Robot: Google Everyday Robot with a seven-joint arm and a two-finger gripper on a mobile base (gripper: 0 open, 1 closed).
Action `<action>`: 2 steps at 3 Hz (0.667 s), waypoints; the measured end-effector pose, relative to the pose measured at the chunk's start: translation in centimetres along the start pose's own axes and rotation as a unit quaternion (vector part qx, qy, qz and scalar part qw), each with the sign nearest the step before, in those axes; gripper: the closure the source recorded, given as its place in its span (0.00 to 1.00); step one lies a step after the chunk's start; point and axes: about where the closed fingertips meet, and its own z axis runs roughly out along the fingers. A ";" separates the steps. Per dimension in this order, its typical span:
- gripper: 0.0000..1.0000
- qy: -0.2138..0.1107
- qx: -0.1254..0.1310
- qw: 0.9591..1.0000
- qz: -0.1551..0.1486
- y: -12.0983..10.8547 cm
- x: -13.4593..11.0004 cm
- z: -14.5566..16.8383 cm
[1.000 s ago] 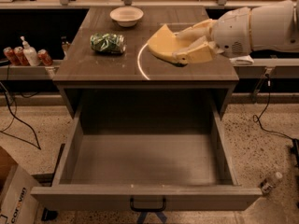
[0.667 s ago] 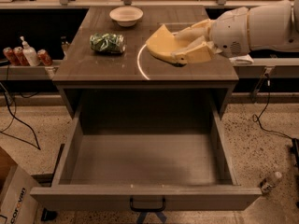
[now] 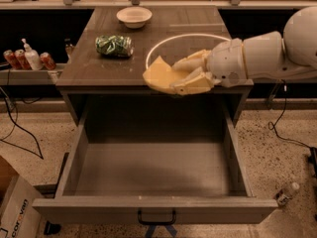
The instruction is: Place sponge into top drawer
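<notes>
The pale-yellow sponge [image 3: 159,75] is held in my gripper [image 3: 184,76], whose cream fingers [image 3: 190,62] are shut on it from the right. Sponge and gripper hang at the front edge of the cabinet top, just above the back of the open top drawer [image 3: 153,170]. The drawer is pulled far out; its inside is bare grey-brown wood and its dark handle [image 3: 156,217] sits at the centre of the front. My white arm [image 3: 262,56] reaches in from the right.
On the cabinet top [image 3: 89,66] lie a green wrinkled bag [image 3: 114,45] and a white bowl [image 3: 133,16] at the back. A side shelf on the left holds cans and a bottle [image 3: 29,58]. A cardboard box [image 3: 12,207] stands lower left. Cables lie on the floor.
My gripper has carried the sponge forward and down, from over the middle of the cabinet top to its front edge above the drawer.
</notes>
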 end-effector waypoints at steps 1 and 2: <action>1.00 -0.008 -0.027 0.998 0.049 4.8 4.4 2.7; 1.00 -0.005 -0.034 0.995 0.093 8.1 9.0 4.8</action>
